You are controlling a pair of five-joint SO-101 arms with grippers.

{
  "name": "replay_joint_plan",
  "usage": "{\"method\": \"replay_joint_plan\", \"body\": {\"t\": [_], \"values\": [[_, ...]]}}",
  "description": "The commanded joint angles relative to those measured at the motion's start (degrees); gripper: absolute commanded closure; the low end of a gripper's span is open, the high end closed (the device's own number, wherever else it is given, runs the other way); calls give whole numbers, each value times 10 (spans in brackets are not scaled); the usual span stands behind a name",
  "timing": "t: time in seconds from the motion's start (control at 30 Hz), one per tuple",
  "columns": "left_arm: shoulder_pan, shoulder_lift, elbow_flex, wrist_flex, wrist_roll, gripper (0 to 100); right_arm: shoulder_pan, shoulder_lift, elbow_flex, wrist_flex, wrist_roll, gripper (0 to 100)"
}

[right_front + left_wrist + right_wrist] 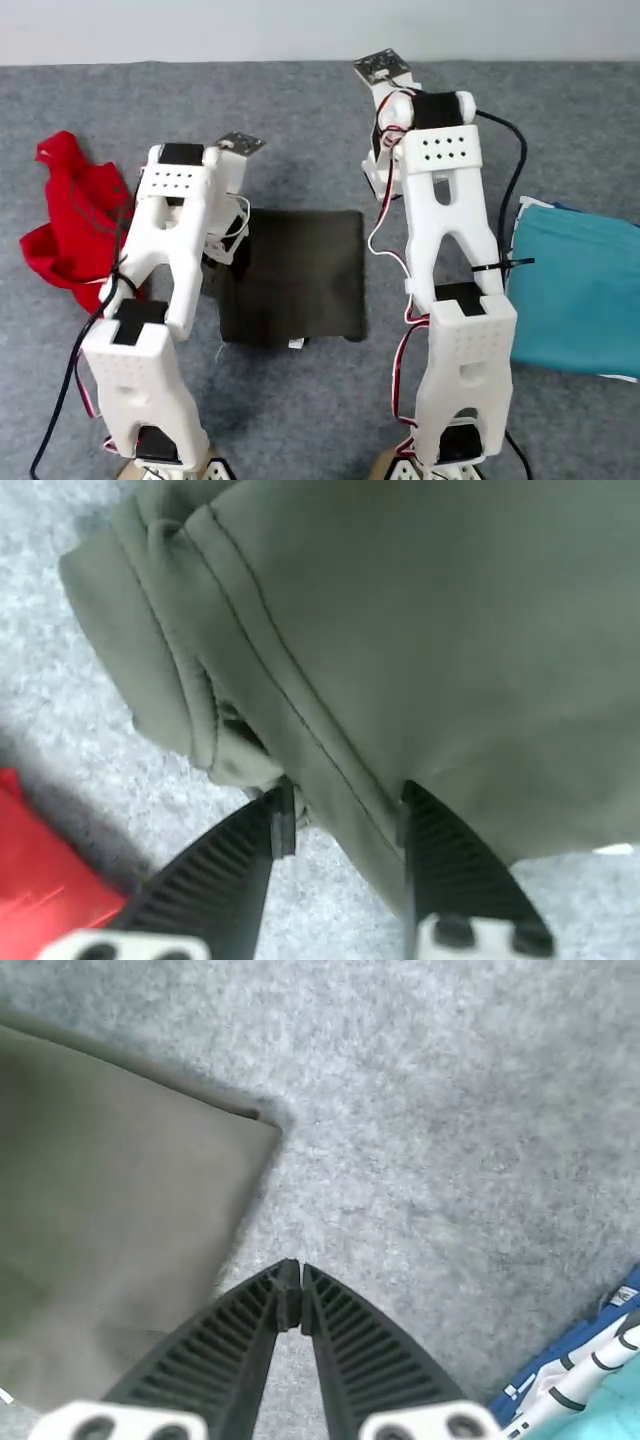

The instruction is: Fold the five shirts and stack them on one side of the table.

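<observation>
In the high view, the dark shirt [300,275] lies folded, nearly square, on the table [300,120] between the two arms. The red shirt [70,215] is crumpled at the far left and the teal shirt [575,290] lies flat at the right. The left arm [175,230] stands over the dark shirt's left edge. The right arm [450,200] stands beside its right edge, reaching toward the far right corner.

In the left wrist view, the left gripper [340,825] is spread, with the thick left hem of the dark shirt [420,610] between its jaws. One of its fingers [235,865] is on the table side and the other is over the cloth. They are not yet pinching it.

In the right wrist view, the right gripper [300,1295] is pressed together and holds nothing. It hangs over bare table, just beside the shirt's edge and near its corner.

I judge that the left gripper is better placed. It only needs to close on the hem to drag or lift the shirt toward one side.
</observation>
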Motion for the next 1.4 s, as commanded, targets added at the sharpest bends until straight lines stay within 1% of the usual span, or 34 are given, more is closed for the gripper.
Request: {"method": "replay_joint_plan", "body": {"t": [0.0,0.17,0.4,0.43,0.6,0.7,0.8,0.83,1.1,1.37], "values": [[5,7,-16,-17,-4,823,10,-51,-4,22,2,989],[4,25,-16,-32,13,837,10,-51,-4,23,2,989],[29,67,-16,-32,12,987,9,-51,-4,23,2,989],[34,67,-16,-32,12,996,9,-51,-4,23,2,989],[48,67,-25,-23,14,994,9,-51,-4,23,2,989],[47,66,-59,11,14,995,10,-51,-4,23,2,989],[45,66,-120,59,14,995,10,-51,-4,23,2,989],[45,66,-138,64,14,995,10,-51,-4,23,2,989],[38,4,-152,62,11,995,10,-48,-4,22,2,989],[39,60,-152,62,11,991,10,-46,-4,22,4,989]]}}
